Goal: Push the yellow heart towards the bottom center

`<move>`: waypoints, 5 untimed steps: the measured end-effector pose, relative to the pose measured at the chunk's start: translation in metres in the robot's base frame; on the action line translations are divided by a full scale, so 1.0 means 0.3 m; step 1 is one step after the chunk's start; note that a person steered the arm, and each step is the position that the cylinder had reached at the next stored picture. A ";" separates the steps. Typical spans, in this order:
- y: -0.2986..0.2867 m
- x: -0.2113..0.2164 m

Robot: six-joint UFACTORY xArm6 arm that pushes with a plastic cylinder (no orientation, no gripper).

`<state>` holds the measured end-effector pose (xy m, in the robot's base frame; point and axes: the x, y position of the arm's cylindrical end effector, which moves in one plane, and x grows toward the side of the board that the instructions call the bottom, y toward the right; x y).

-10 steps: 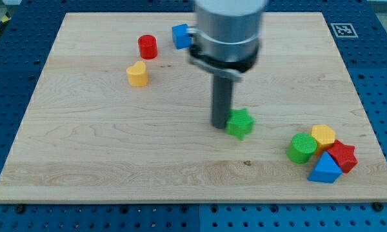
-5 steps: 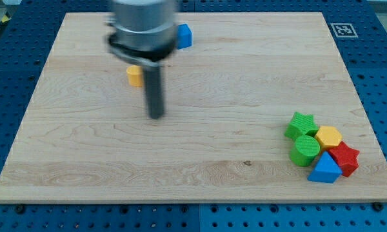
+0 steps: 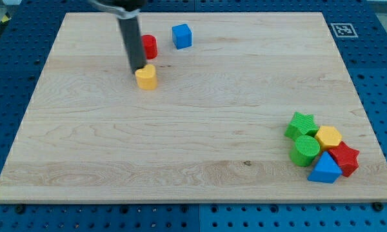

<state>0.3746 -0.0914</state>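
Observation:
The yellow heart (image 3: 146, 77) lies on the wooden board (image 3: 193, 142) at the view's upper left. My tip (image 3: 137, 68) stands right at the heart's upper-left edge, touching it or nearly so. The dark rod rises from there to the view's top. A red cylinder (image 3: 149, 46) sits just above the heart, partly hidden behind the rod.
A blue cube (image 3: 182, 36) lies near the top edge, right of the red cylinder. At the lower right a cluster holds a green star (image 3: 301, 124), green cylinder (image 3: 304, 150), yellow hexagon (image 3: 328, 137), red star (image 3: 344, 158) and blue triangle (image 3: 325, 169).
My tip moved from the green star at board centre left and up to the yellow heart's upper-left edge. The green star now sits in the cluster. The heart has shifted slightly right.

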 end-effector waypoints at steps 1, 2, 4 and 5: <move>0.074 0.035; 0.071 0.096; -0.004 0.249; -0.004 0.344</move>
